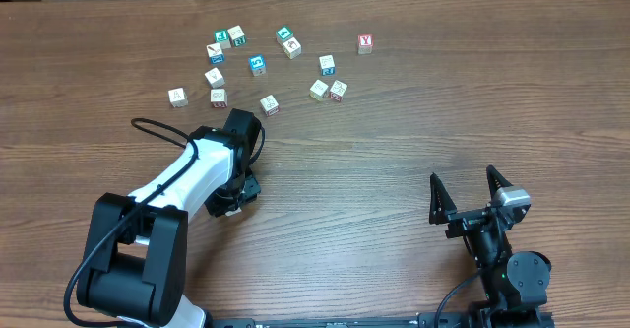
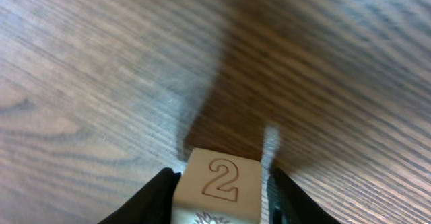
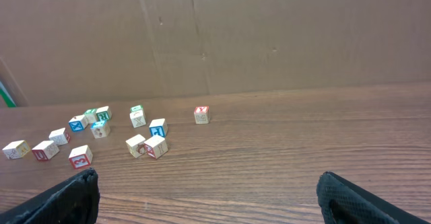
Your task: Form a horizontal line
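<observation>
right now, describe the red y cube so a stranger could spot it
Look at the scatter of letter cubes on the far half of the table. The red Y cube sits alone beyond the scatter's right end, touching nothing, its white letter on a red face facing up.

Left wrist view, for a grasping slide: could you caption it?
A white cube marked 2 sits between the fingers of the left gripper, over the wooden table.

14 loose cubes (image 1: pixel 257 65); 1 cube mkd 2 (image 2: pixel 219 180); 2 arms (image 1: pixel 187 175).
</observation>
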Robot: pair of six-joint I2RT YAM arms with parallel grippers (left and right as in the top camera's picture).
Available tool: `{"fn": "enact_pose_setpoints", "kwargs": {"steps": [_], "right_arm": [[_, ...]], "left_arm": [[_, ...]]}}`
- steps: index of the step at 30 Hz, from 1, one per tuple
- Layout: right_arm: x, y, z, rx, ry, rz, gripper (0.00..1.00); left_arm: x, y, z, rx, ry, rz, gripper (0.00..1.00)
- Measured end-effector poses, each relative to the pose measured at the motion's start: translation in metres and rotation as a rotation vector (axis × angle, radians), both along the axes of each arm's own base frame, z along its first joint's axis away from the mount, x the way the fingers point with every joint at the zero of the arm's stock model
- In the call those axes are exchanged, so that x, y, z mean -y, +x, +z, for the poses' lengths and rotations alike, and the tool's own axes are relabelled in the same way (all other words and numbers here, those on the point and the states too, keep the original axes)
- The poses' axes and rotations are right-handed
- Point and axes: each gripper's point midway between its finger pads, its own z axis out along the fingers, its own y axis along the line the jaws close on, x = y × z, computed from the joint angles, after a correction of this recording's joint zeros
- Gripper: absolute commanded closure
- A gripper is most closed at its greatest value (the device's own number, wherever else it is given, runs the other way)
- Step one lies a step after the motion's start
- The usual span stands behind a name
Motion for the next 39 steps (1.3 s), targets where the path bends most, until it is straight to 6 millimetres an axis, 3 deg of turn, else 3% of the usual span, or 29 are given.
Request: {"fn": "enact_pose_setpoints", "kwargs": {"steps": [2, 5, 10, 16, 25, 32, 39], "right_arm": [[0.0, 0.0, 0.0, 0.0, 0.0, 0.0, 0.0], [0.0, 0.0, 0.0, 0.0, 0.0, 0.0, 0.0], [0.0, 0.0, 0.0, 0.0, 0.0, 0.0, 0.0], [0.0, 0.0, 0.0, 0.0, 0.0, 0.0, 0.0], [0.0, 0.0, 0.0, 0.0, 0.0, 0.0, 0.0], [0.0, 0.0, 0.0, -0.001, 0.0, 0.0, 0.0], [0.0, 0.0, 0.0, -0.001, 0.0, 0.0, 0.0]], "left_arm": [[0.001, 0.002, 0.0, 0.001, -0.004, -0.042, 0.76], [0.002, 0.006, 0.002, 0.003, -0.009, -0.088, 0.83], [0.011, 0.016, 0.004, 0.031, -0.053, -0.122, 0.82], [0.038, 0.041, 0.006, 0.125, -0.192, -0.211, 0.78], [0.07, 0.077, 0.028, 0.251, -0.326, -0.303, 0.8], [0.093, 0.078, 0.039, 0.263, -0.328, -0.387, 0.79], [0.122, 0.094, 0.08, 0.323, -0.289, -0.479, 0.79]]}}
